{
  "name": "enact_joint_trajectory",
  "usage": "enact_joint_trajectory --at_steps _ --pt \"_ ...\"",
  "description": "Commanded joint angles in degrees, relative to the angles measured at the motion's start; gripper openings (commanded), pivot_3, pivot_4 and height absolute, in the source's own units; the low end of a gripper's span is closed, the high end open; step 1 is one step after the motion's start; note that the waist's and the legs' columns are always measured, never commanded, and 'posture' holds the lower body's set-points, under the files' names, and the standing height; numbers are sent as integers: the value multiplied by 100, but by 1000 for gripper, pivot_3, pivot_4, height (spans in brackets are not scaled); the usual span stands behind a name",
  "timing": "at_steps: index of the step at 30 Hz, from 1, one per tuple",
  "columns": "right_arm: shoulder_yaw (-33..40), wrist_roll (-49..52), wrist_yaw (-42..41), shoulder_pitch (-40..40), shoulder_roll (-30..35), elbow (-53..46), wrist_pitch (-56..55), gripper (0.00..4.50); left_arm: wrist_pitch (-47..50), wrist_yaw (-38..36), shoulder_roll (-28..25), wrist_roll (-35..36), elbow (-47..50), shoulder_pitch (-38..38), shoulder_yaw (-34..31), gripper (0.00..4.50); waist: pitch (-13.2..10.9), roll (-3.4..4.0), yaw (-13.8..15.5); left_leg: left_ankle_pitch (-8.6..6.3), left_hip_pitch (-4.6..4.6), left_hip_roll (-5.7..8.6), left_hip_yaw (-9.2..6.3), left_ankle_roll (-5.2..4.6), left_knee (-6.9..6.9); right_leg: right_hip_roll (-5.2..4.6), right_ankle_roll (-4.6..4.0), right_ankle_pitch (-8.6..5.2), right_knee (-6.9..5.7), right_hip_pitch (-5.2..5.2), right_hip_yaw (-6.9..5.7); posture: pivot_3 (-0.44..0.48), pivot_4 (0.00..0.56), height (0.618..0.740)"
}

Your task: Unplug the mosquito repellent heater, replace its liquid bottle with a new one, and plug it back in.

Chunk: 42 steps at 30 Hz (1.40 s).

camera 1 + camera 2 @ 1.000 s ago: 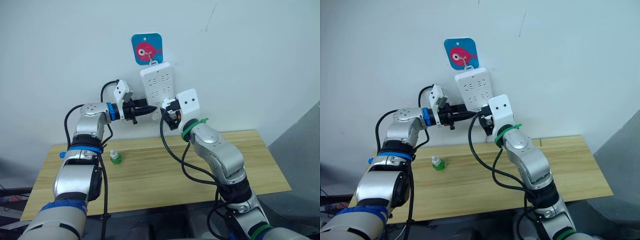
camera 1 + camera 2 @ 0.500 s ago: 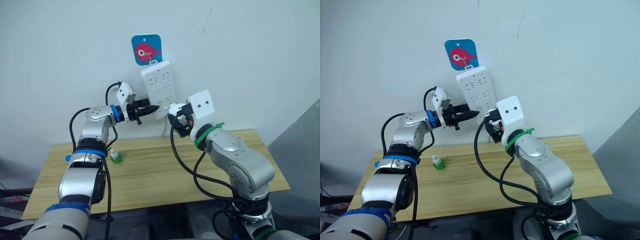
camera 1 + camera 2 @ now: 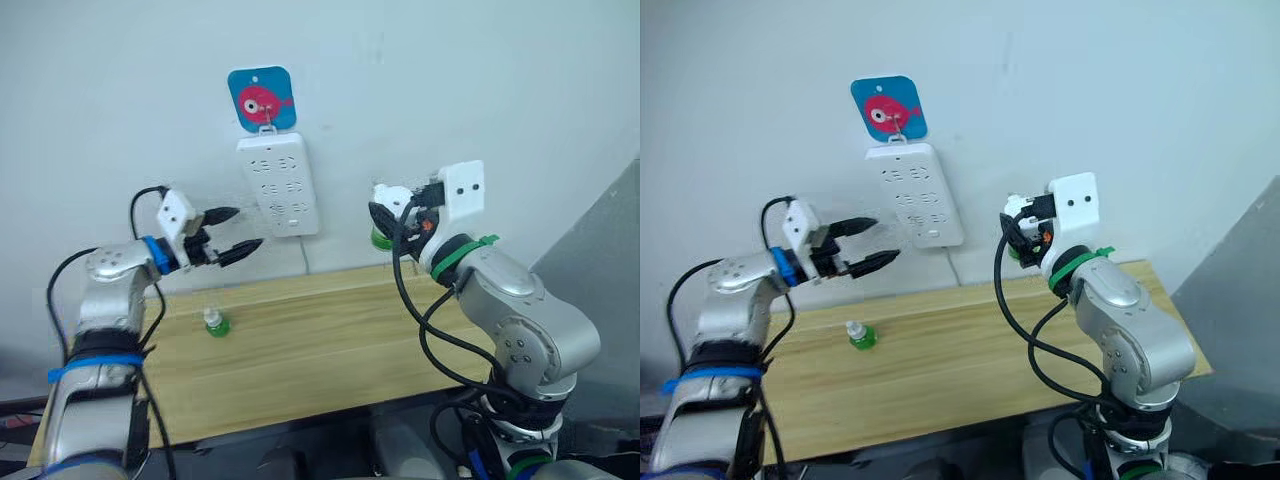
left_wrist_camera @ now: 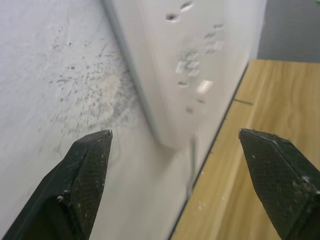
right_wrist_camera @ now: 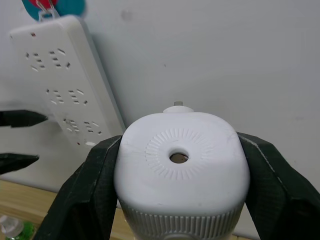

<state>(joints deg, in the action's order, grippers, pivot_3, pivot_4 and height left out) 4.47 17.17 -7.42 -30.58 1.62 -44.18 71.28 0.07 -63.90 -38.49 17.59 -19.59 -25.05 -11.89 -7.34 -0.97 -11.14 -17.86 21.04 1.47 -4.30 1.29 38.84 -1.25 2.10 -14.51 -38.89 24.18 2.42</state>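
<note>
Unplug done by my read: my right gripper [image 3: 385,213] pinches the mosquito repellent heater [image 5: 181,169], clear of the power strip [image 3: 277,186]. Left gripper [image 3: 232,233] spread, empty, beside the strip. New bottle [image 3: 214,323] stands on the worktop [image 3: 330,340]. Next: unscrew old bottle.

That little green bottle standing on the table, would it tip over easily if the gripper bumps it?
Probably yes. The green bottle stands upright and alone on the wooden table, small with a narrower pale cap, so it looks light and a sideways nudge may topple it. Its rounded body suggests it might then roll. It looks like stiff plastic, not floppy.
</note>
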Motion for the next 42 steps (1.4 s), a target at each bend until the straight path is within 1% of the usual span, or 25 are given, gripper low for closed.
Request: enact_joint_trajectory --at_steps 1,4,7,9,11,14,16,21,22,25,27,33,38,42 --pt "291 317 -57 -41 -214 -257 -348 2960 133 274 -86 415 1483 635 -400 4114 -6 4 10 0 0 0 0 0 0 0 0 0 1 0 0 -196 138 730" --pt "622 639 -24 -51 -570 -260 -453 2960 466 556 23 715 2578 1231 -466 4114 -14 12 55 0 0 -1 -2 0 0 0 0 0 -1 -3 -3 -186 139 730" --pt "916 990 29 -78 -865 -251 -458 2960 832 776 178 1048 3559 1564 -239 4114 -21 21 124 0 -5 -1 2 1 3 0 0 0 -1 -9 -1 -186 139 730" --pt "1215 1328 148 -107 -1157 -244 -437 2960 1235 1055 403 1333 4144 1459 95 4114 -25 27 171 1 -11 -1 5 1 4 0 0 0 -2 -14 0 -179 140 730" --pt "1474 1729 291 -146 -1420 -226 -411 2960 1528 1290 681 1497 4491 1218 480 4114 -32 37 215 1 -11 0 4 1 9 1 0 0 -2 -17 -2 -183 135 730" --pt "1846 2598 771 -204 -1806 -150 -411 2960 1657 1584 1169 1401 4430 755 971 4114 -34 41 244 1 -12 5 5 0 11 4 0 0 -1 -21 -1 -188 133 730" --pt "1957 3227 1139 -190 -1836 -107 -478 2960 1581 1748 1468 1256 4216 492 1174 4114 -35 43 224 1 -12 4 8 0 11 9 0 0 -2 -20 2 -201 131 730" --pt "1872 4667 2172 -87 -1631 94 -1006 2960 1325 1939 1950 1039 3705 109 1394 4114 -38 49 54 1 -13 -6 16 -2 7 22 0 0 -6 -17 10 -210 125 730" --pt "1805 4924 2373 -53 -1552 140 -1153 2960 1243 1961 2024 974 3595 38 1422 4114 -38 49 28 1 -13 -6 15 -2 7 23 0 0 -6 -18 9 -225 119 730" --pt "1622 5657 2930 2 -1319 232 -1626 2960 1091 1955 2172 833 3273 -175 1503 4114 -38 49 -8 1 -11 -5 18 -2 9 24 1 -1 -4 -19 15 -228 117 730" --pt "1475 5977 3173 45 -1122 281 -1876 2960 1014 1946 2222 792 3201 -208 1543 4114 -38 49 -21 2 -11 -3 22 -3 9 26 1 -1 -4 -19 19 -230 117 730" --pt "1056 6553 3613 188 -632 336 -2462 2960 979 2004 2437 943 3248 -327 1506 4114 -38 49 -14 1 -5 -3 19 -3 9 30 2 -1 3 -19 19 -230 117 730" --pt "803 6846 3746 316 -209 365 -2877 2960 949 1942 2404 1016 3203 -368 1424 4114 -38 49 -14 1 -6 -5 20 -3 9 36 3 -2 4 -19 22 -232 113 730" --pt "648 7025 3778 420 121 385 -3142 2960 935 1848 2342 1011 3181 -408 1432 4114 -38 48 -13 2 -7 -10 20 -3 9 66 4 -3 4 -20 26 -231 111 730"
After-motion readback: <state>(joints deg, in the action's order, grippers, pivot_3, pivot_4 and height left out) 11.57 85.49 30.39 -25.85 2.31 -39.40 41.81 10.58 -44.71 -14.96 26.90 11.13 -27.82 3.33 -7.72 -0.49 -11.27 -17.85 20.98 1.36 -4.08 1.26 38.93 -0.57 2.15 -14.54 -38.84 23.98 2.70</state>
